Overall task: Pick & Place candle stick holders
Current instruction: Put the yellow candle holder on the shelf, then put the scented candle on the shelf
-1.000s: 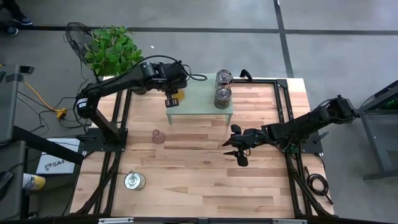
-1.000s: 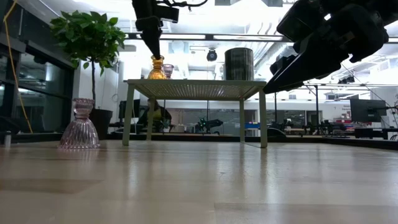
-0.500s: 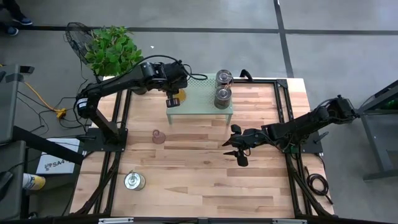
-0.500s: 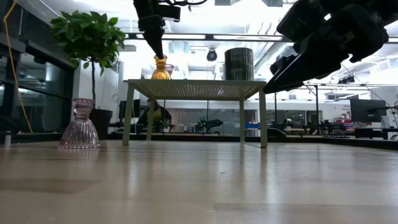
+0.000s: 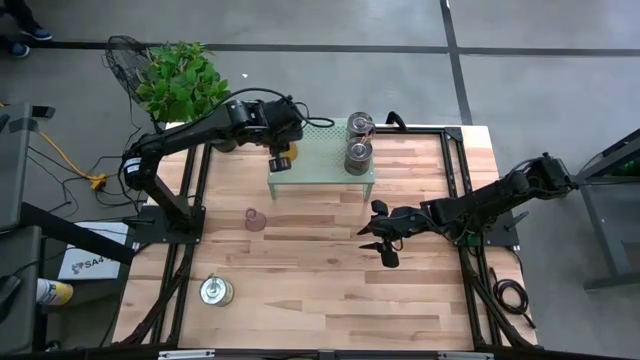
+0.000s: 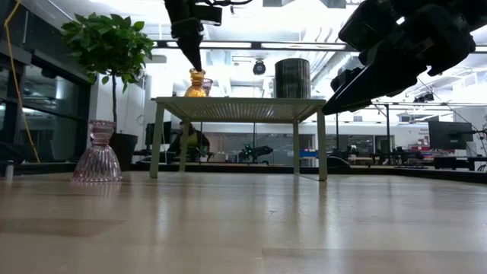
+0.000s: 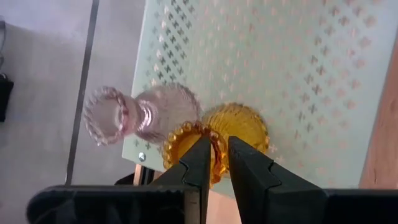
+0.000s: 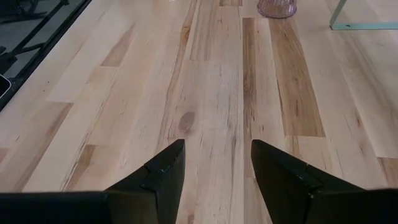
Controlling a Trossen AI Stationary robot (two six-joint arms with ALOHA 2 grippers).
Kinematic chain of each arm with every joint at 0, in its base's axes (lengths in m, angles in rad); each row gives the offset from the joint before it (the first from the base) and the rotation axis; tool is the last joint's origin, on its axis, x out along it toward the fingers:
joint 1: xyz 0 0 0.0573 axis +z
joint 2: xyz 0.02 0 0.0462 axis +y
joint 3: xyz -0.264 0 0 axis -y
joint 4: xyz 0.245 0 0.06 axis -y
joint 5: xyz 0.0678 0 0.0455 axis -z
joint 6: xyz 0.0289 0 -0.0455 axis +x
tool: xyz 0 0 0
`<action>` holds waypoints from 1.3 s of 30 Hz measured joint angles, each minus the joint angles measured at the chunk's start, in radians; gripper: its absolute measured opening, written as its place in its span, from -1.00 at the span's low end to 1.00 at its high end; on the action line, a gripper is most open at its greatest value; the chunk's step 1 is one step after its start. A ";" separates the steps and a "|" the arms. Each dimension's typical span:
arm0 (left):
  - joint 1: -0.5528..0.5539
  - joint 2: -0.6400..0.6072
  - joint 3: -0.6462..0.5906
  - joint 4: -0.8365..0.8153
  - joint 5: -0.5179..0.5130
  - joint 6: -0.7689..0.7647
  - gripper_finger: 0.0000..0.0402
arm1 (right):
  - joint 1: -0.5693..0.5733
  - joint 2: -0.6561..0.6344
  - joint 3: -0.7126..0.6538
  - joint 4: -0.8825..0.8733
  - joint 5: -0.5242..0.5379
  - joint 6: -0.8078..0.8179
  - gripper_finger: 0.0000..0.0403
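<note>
Candle stick holders: two sit on the small stand (image 5: pixel 325 160) — amber holder (image 7: pixel 233 134) pinched at its rim by the left gripper (image 7: pixel 214 163); one remains on the table (image 5: pixel 330 290).

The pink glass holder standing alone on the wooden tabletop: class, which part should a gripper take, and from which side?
Grip the pink glass holder at its narrow neck, just under the flared top, coming down from above. It stands upright on a wide skirted base, probably too broad and sloped for the fingers; the neck is the slimmest part. The tabletop around it looks open.

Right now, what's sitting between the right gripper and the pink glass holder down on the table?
Nothing: in the right wrist view only bare wood runs from the open right gripper to the pink glass holder. The high view agrees.
</note>
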 joint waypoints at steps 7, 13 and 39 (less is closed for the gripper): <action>0.000 0.000 0.000 0.028 -0.002 0.021 -0.73 | 0.000 0.000 0.000 -0.009 -0.007 0.000 -0.11; 0.000 0.000 0.000 0.030 -0.019 0.022 -0.58 | 0.000 0.000 0.000 -0.016 -0.010 0.001 -0.11; -0.212 -0.019 0.286 -0.414 0.026 -0.358 -0.12 | 0.000 0.000 0.000 -0.060 -0.011 0.000 -0.11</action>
